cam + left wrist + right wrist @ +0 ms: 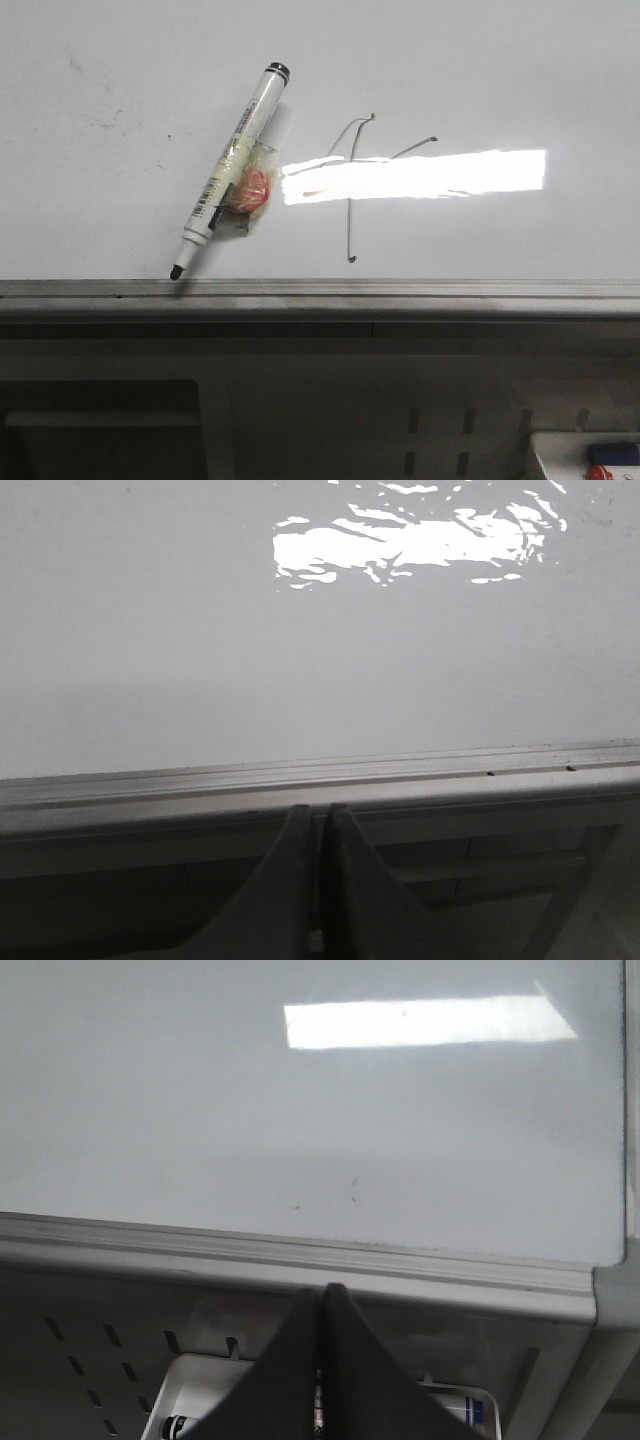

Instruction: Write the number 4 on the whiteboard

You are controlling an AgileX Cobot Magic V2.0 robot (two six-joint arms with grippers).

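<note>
The number 4 (pixel 352 190) sits mid-whiteboard (pixel 480 70) above the bottom rail, a marker (pixel 228 160) leaning on the board beside it, tip on the rail, while left gripper (pixel 318 825) and right gripper (pixel 321 1305) are closed, empty, below the rail.

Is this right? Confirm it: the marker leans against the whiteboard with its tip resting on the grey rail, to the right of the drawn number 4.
Not quite. The marker does lean against the whiteboard with its tip on the grey rail, but it stands to the left of the number 4, not the right. The front view shows this.
</note>
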